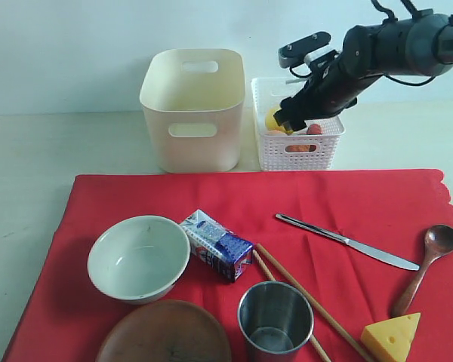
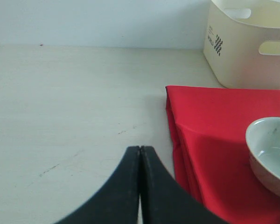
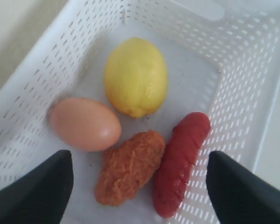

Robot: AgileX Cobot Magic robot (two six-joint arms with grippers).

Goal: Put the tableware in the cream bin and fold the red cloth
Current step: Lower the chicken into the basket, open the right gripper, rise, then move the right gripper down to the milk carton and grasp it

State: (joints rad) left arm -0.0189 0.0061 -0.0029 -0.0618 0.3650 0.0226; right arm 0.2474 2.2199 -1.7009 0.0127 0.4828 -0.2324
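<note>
The right pincer (image 3: 139, 163) hung spread and empty over the white basket (image 3: 233, 93). The left pincer (image 2: 140, 154) was pressed together beside the red cloth (image 2: 210, 121)

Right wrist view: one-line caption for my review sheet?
Open right gripper above the white perforated basket, which holds a lemon, an egg, a breaded nugget and a red sausage.

A white perforated basket (image 1: 298, 154) stands toward the back of the pale worktop (image 1: 30, 158). Inside it lie a yellow lemon (image 3: 136, 77), a tan egg (image 3: 85, 123) just beside it, and an orange breaded nugget (image 3: 129, 167) close alongside a red sausage (image 3: 181, 161). Nearer the front, a blue milk carton (image 1: 216, 245) lies on its side, and a yellow cheese wedge (image 1: 391, 337) sits at the front right.
</note>
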